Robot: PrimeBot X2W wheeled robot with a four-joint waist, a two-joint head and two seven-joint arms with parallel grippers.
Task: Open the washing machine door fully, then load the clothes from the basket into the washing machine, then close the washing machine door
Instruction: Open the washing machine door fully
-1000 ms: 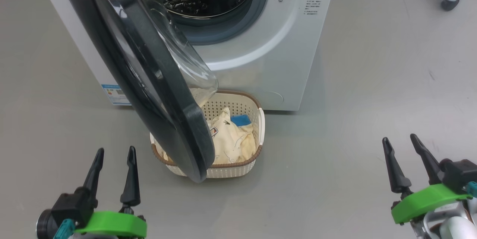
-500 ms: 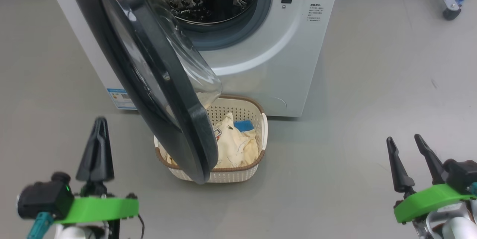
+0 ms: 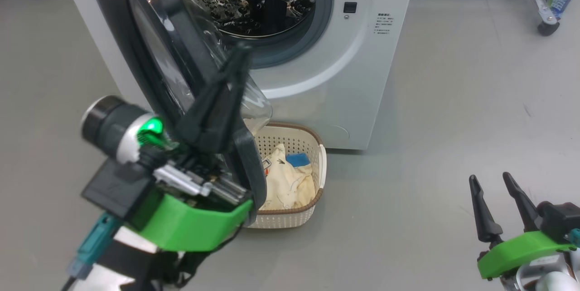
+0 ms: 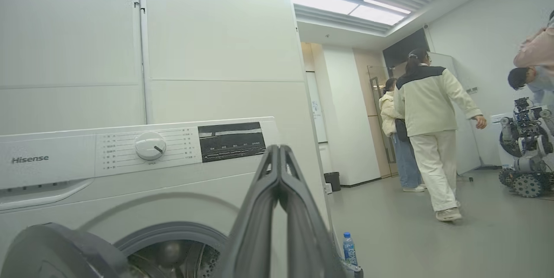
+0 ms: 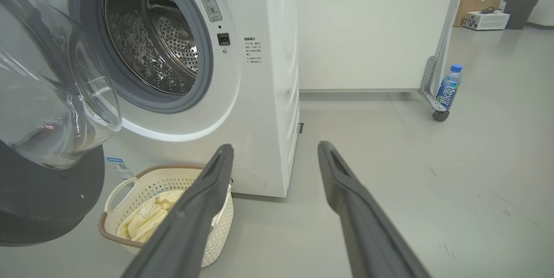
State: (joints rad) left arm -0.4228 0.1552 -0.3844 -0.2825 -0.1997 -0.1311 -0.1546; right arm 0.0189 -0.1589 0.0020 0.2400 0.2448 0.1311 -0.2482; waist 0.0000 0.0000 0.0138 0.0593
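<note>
Black glossy rim around bulging clear glass: the door [image 3: 181, 32] hangs half open at 11 o'clock, over the basket [image 3: 312, 200]. My left pincer [image 3: 240, 53], fingers pressed together, stands before it. My right pincer [image 3: 489, 176], at 4 o'clock, is spread.

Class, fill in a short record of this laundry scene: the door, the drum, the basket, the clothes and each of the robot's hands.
washing machine door: partly open, its rim overlapping the basket in the head view
drum: exposed, nothing seen inside
basket: on the floor, in front of the washing machine
clothes: cream garments plus a blue piece, all in the basket
left hand: shut, raised beside the door; contact unclear
right hand: open, low, holding nothing
</note>
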